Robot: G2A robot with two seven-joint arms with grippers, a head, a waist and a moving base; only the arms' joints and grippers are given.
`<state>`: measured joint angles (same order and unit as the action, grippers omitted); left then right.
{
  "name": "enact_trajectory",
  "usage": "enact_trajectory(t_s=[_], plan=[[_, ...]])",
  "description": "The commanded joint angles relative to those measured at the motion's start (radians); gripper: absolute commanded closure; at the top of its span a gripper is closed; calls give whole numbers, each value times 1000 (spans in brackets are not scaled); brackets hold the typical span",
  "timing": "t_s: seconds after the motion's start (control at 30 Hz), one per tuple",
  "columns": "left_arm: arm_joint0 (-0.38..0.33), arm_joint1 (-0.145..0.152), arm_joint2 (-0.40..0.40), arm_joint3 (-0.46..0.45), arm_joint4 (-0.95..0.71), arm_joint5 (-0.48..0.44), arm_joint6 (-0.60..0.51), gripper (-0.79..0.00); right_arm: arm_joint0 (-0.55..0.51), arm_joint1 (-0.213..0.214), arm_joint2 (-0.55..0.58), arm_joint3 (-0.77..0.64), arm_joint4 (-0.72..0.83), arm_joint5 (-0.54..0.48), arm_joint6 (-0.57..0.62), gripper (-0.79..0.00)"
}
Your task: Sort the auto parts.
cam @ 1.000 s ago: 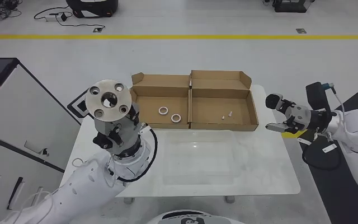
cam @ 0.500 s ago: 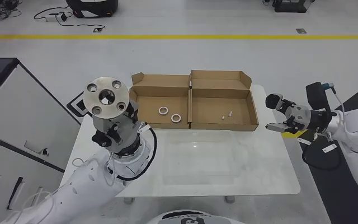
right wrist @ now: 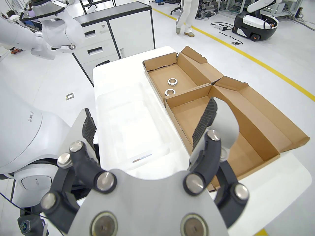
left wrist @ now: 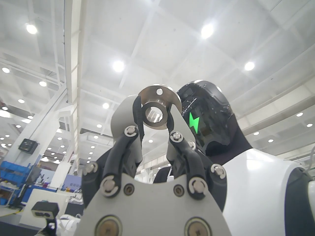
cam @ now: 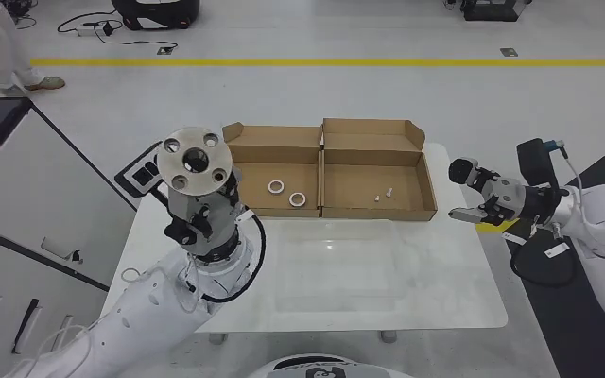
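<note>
From my remote seat I am looking down on the white table (cam: 454,283), which is carrying three things on its glossy, round-cornered top. Two open cardboard boxes are sitting side by side along the 12 o'clock edge with their walls touching. The left box (cam: 250,186) is lying toward 11 o'clock and the right box (cam: 354,189) toward 1 o'clock. Both are holding their lids folded back and standing up on the far side. A clear plastic tray (cam: 340,265) is lying at the table's centre, just at 6 o'clock of the boxes, its long side running parallel with them. It is catching the light, so I am making out its rim only faintly.
</note>
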<state>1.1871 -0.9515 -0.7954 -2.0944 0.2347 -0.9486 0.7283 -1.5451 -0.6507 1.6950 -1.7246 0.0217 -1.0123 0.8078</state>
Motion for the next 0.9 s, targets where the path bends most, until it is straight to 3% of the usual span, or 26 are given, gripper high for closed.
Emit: enact_trajectory(t_s=[0.0, 0.27, 0.63, 0.87], plan=[[19, 1, -21, 13, 1, 22, -47, 0, 0, 0, 0, 0, 0, 0, 0, -785], [103, 7, -139, 55, 3, 185, -162, 0, 0, 0, 0, 0, 0, 0, 0, -785], [106, -7, -231, 85, 41, 428, -300, 0, 0, 0, 0, 0, 0, 0, 0, -785], [130, -12, -282, 115, 109, 537, -383, 0, 0, 0, 0, 0, 0, 0, 0, -785]])
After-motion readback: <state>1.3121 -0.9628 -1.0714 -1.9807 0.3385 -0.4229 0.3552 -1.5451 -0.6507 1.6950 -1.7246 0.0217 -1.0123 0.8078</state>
